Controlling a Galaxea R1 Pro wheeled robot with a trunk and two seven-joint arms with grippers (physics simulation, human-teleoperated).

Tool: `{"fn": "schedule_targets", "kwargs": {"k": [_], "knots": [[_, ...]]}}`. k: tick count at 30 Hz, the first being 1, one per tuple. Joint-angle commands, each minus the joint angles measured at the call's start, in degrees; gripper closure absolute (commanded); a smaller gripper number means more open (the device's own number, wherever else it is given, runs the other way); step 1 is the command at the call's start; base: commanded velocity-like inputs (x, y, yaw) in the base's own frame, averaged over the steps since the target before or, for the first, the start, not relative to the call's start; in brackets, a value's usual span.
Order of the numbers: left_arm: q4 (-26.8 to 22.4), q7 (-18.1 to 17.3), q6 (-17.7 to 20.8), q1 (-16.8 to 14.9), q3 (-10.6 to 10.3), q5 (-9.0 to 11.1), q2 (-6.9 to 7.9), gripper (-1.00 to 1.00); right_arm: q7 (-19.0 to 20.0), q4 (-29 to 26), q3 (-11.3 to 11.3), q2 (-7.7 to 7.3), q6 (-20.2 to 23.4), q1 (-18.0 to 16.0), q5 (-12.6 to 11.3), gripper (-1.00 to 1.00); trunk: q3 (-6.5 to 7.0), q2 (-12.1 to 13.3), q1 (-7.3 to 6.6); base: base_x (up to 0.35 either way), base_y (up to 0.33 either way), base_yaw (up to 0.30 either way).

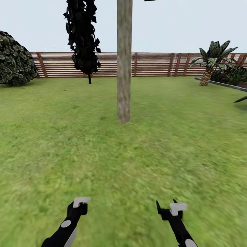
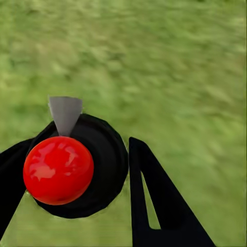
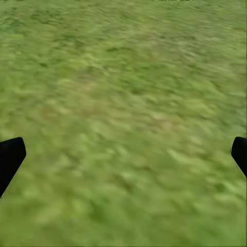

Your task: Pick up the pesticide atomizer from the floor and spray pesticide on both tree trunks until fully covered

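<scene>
My right gripper (image 1: 168, 208) hung wide open and empty over the lawn (image 1: 51, 144). Between my left gripper's (image 2: 98, 175) fingers sat a black round body (image 2: 110, 154) with a red ball (image 2: 58, 170). It was possibly the atomizer, but I couldn't tell, nor whether the grip was closed or what it contained. The tree trunk (image 1: 124, 68) stood ahead, well apart. I judged I should confirm the hold, then roll closer squarely.

Left tool (image 2: 103, 170) grips a black bottle (image 2: 105, 154), red-capped, above grass (image 2: 170, 62).
</scene>
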Motion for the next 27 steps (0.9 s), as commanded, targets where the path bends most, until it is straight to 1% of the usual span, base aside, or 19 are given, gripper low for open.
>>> {"fn": "schedule_targets", "kwargs": {"k": [1, 21, 27], "knots": [[0.0, 0.0, 0.0, 0.0, 0.0, 0.0, 0.00, 1.00, 0.0, 0.0, 0.0, 0.00, 0.0, 0.0, 0.0, -1.00, 0.00, 0.0, 0.00, 0.340, 0.097, 0.000], [0.0, 0.0, 0.0, 0.0, 0.0, 0.0, 0.00, 1.00, 0.0, 0.0, 0.0, 0.00, 0.0, 0.0, 0.0, -1.00, 0.00, 0.0, 0.00, 0.340, 0.098, -0.002], [0.0, 0.0, 0.0, 0.0, 0.0, 0.0, 0.00, 1.00, 0.1, 0.0, 0.0, 0.00, 0.0, 0.0, 0.0, -1.00, 0.00, 0.0, 0.00, 0.340, 0.102, -0.195]]}}
